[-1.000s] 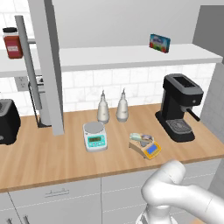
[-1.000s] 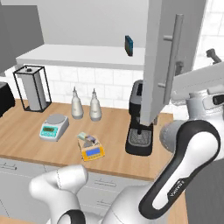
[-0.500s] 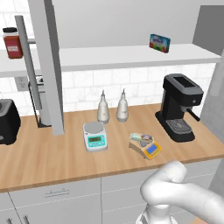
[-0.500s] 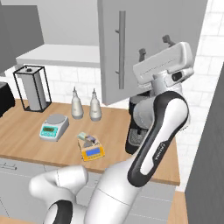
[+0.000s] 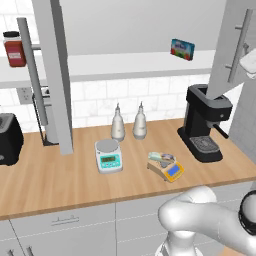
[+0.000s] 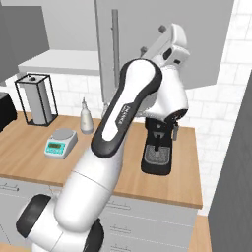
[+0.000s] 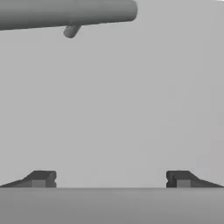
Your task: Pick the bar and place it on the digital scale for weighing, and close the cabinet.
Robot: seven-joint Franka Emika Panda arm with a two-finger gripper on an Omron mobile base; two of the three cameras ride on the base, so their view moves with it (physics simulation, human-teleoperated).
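Observation:
The bar (image 5: 161,156), pale mint and whitish, lies on the grey plate of the tan-yellow digital scale (image 5: 170,170) on the wooden counter. My gripper (image 7: 109,181) is open, its dark fingertips (image 7: 41,179) spread wide with nothing between them, right up against the flat grey door of the cabinet (image 7: 122,100), just to the right of the door's silver bar handle (image 7: 65,13). In the right base view my raised hand (image 6: 171,42) rests against that right-hand door (image 6: 147,29). The cabinet's left door (image 5: 55,75) stands out over the counter, seen edge-on.
A white scale with a round plate (image 5: 108,155) and two bottles (image 5: 117,125) stand left of the tan scale. A black coffee machine (image 5: 204,125) sits under the right door. A blue box (image 5: 182,49) and a red jar (image 5: 14,50) are on the shelf.
The right cabinet door has swung from edge-on to nearly flat, with my hand following against it. The bar and both scales have not moved.

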